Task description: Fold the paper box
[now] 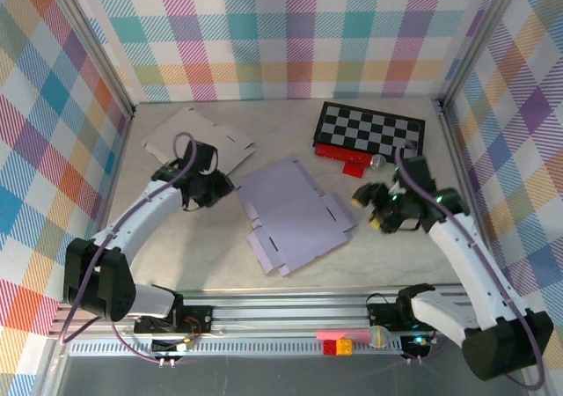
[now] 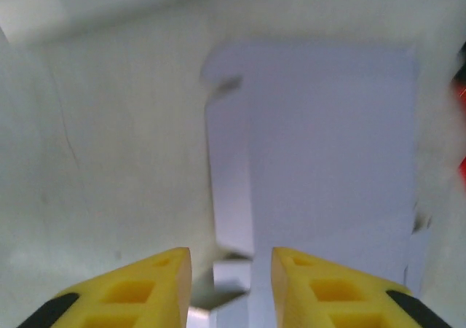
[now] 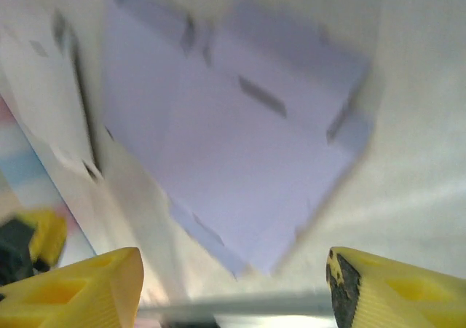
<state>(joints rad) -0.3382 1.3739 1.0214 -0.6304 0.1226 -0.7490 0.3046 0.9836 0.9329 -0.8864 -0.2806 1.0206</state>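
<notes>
Mottled pale tabletop (image 1: 176, 255), flat lilac slotted paper box (image 1: 295, 211), checkered board (image 1: 369, 130)

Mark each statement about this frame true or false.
1. The purple box blank lies unfolded on the table. True.
2. The left gripper is closed on the blank. False: its fingers are apart with nothing between them.
3. The checkered board is beyond the blank, toward the back right. True.
4. The white cardboard sheet lies on top of the purple blank. False: it lies apart, at the back left.
</notes>
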